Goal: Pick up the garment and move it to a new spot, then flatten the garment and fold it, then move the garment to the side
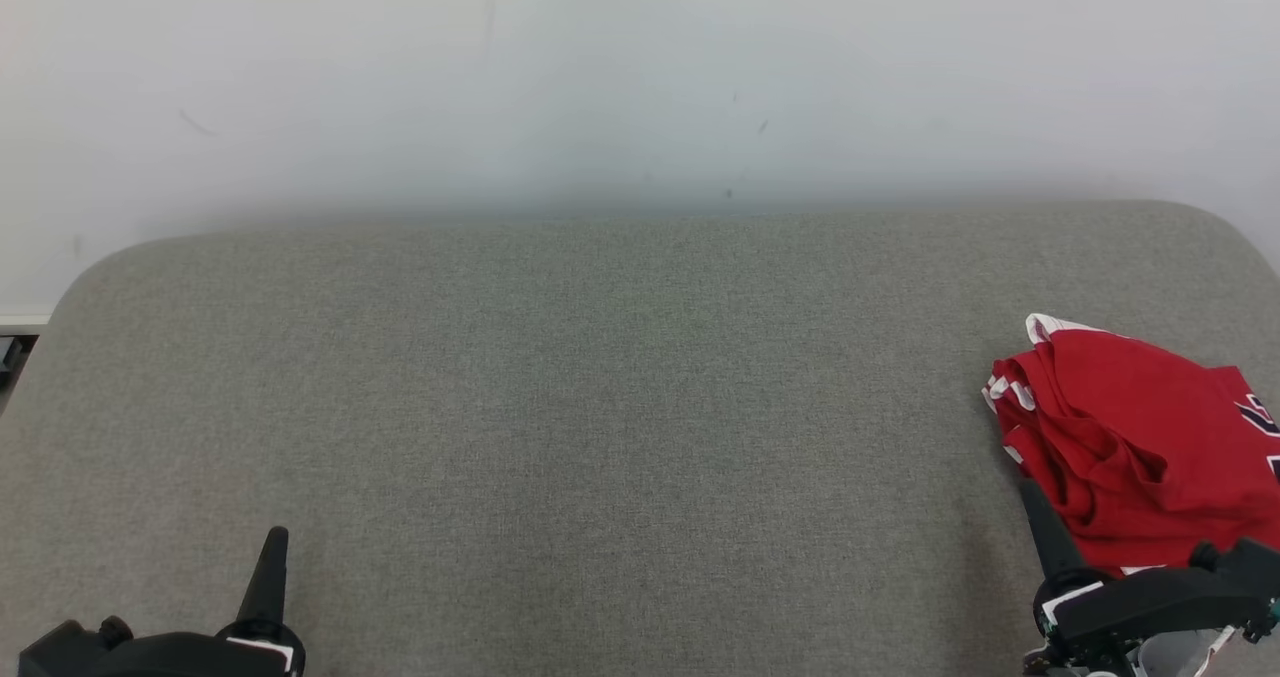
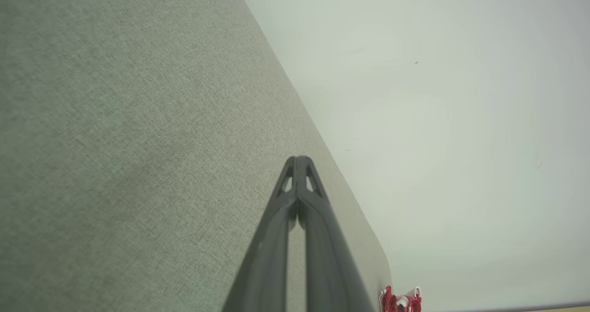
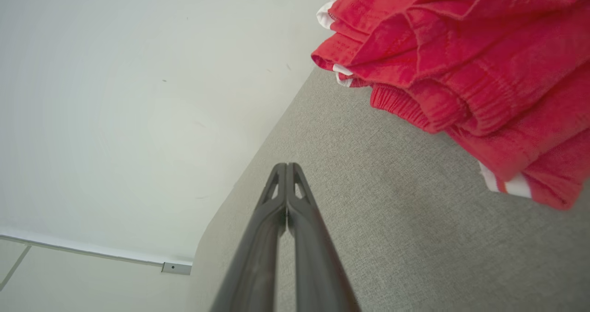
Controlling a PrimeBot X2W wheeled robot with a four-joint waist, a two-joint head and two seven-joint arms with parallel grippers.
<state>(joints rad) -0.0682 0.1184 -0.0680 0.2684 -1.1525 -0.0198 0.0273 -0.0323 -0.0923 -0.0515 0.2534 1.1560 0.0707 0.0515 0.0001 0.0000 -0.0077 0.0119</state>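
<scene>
Spots red garment with white trim lying in a layered heap at far right of grey fabric surface, dark lettering on its right edge. Logs right gripper pinched closed, empty, tips just beside garment's near-left edge, over bare fabric in wrist view. Logs left gripper closed too, empty, low left, well apart from garment. Notes white wall behind surface.

Grey fabric-covered surface, rounded at its far corners, butts up against the white wall. One item lies on it: a crumpled red garment with white trim, at the right end, well short of the wall.
</scene>
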